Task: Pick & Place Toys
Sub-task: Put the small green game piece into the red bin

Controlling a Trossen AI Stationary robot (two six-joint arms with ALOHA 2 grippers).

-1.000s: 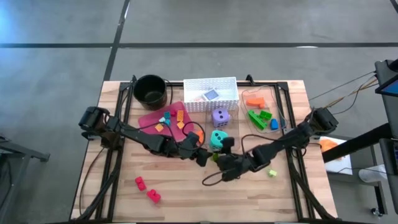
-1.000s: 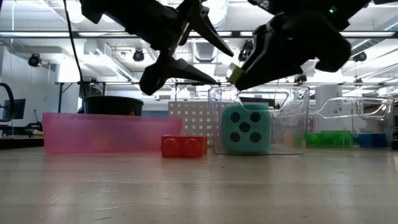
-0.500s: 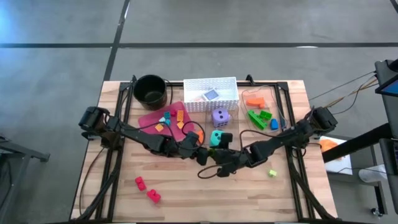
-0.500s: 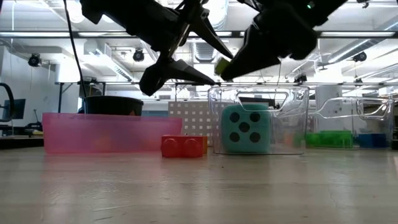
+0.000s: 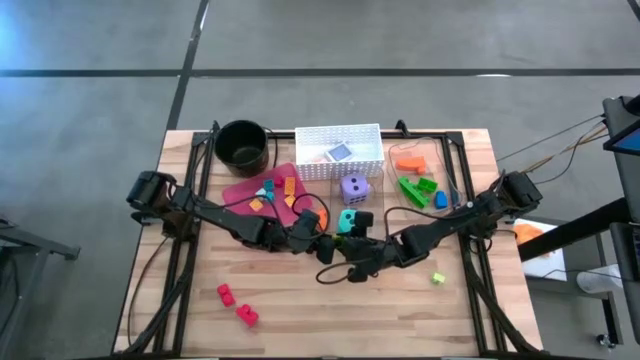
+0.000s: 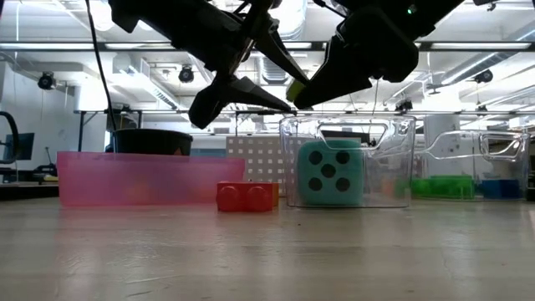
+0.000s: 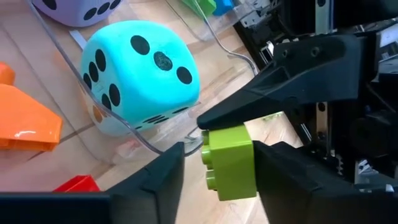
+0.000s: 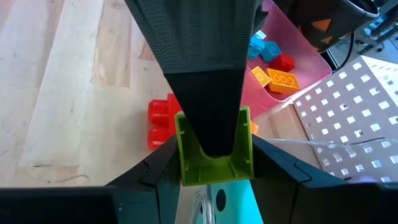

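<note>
Right gripper: clamped on one lime-green brick, held above the table's middle, just beside the teal die.
Left gripper: fingers spread around that same brick, one on each side; contact cannot be told.
Dice: two, a teal die and a purple die behind it.
Loose bricks on bare wood: two red bricks near the front left, one small green brick front right.
Pink tray: holds several orange, blue and red bricks.
Clear container: holds orange, green and blue bricks near the right edge.
Open room: the wide front strip of the table.
</note>
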